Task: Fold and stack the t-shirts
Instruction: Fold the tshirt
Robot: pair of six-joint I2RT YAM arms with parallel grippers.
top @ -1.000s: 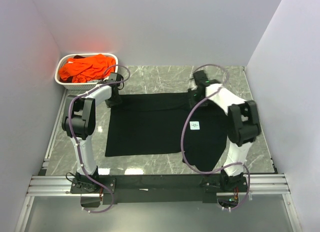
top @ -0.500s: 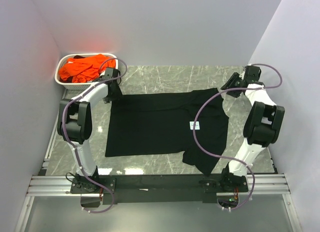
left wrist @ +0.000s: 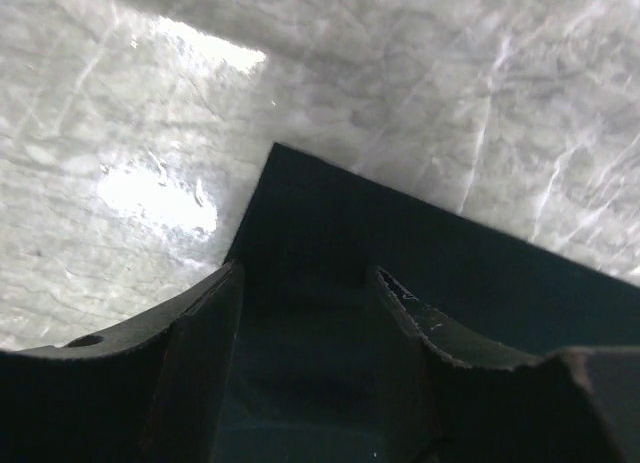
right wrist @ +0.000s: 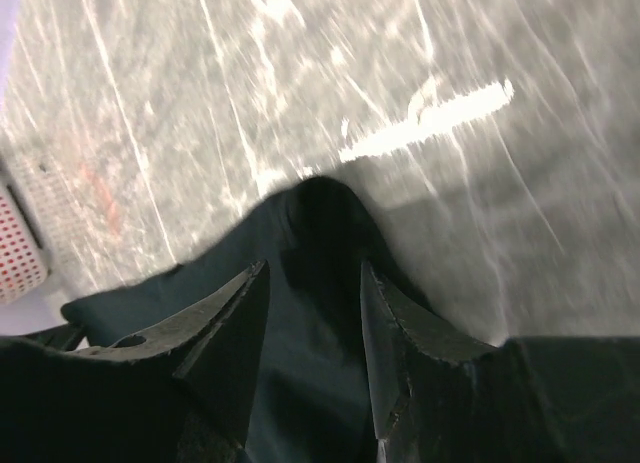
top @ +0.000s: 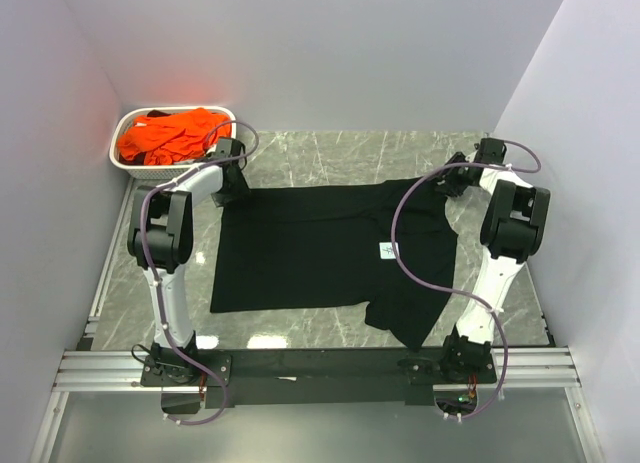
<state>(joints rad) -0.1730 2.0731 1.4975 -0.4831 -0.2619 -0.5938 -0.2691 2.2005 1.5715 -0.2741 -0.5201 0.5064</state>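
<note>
I am looking down from the top view, and the black t-shirt (top: 310,248) is lying spread out flat on the bench (top: 330,148), filling the middle of the frame. Its straight bottom edge is facing the left side, and one sleeve is pointing down toward the lower right. A small white tag (top: 390,250) is showing on it, a bit right of the middle. The orange t-shirts (top: 170,135) are sitting in a pile inside the white basket (top: 228,116) in the upper left corner of the frame.

The left end effector (top: 232,183) is hanging over the upper left corner of the black t-shirt, just beside the basket. In the left wrist view its fingers (left wrist: 200,323) are standing apart, and the flat corner of the shirt is lying under the gap. So it is released and is not gripping anything.

The right end effector (top: 455,176) is sitting in the upper right of the frame, at the upper right corner of the black t-shirt. In the right wrist view its two fingers are standing apart too. A little bump of black cloth is poking up just past them. They are not squeezing it, so this one is released as well.
</note>
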